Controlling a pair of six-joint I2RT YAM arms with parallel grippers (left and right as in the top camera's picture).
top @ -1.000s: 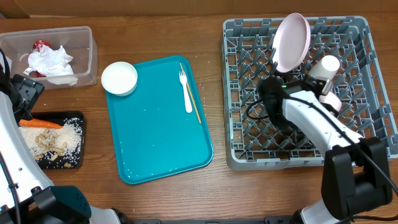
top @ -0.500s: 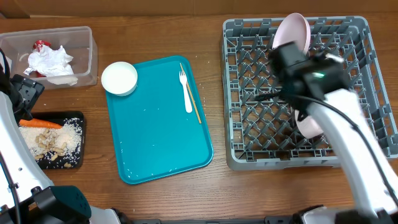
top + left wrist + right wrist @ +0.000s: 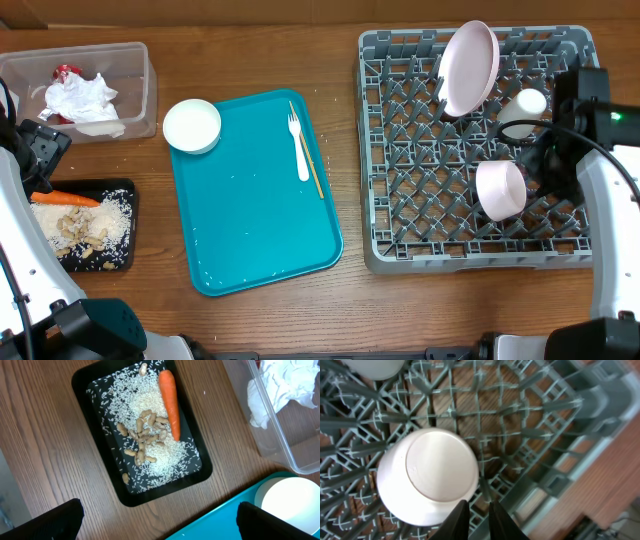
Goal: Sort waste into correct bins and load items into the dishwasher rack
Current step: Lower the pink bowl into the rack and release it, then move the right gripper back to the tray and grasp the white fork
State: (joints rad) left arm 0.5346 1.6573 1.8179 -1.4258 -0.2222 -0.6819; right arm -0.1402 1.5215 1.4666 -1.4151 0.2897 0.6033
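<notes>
far left, top of overhead: clear tub (image 3: 148,90) on wooden table (image 3: 350,310), w/ crumpled white napkin (image 3: 85,100) inside and small red-and-white wrapper (image 3: 66,72) tucked behind it toward the back-left corner. just below, apart from the tub: black tray (image 3: 120,188) w/ orange carrot (image 3: 65,199) lying along its top edge, white rice (image 3: 115,215) spread over the middle, beige scraps (image 3: 78,230) heaped on the rice next to the carrot.

left gripper (image 3: 160,527) hanging above the table near the black tray, fingers spread as wide as can be, nothing between them, nothing held.

next right: white bowl (image 3: 192,125) upright on the top-left corner of the teal tray (image 3: 250,230), overhanging its edge. toward the tray's upper right: white fork (image 3: 299,150), tines pointing away, and thin wooden stick (image 3: 317,182) just beside it on the right, roughly parallel. can't tell if touching.

right side: grey rack (image 3: 410,200). pale-pink plate (image 3: 468,68) standing on edge among the pegs near the back. small white cup (image 3: 524,112) on its side just right of the plate. pink bowl (image 3: 500,190) lower down in the rack, tipped over, base facing the right wrist cam.

right gripper (image 3: 475,517) over the rack, fingers drawn nearly together w/ only a slim gap, nothing in between. tips just beside the pink bowl's edge; contact not clear.
</notes>
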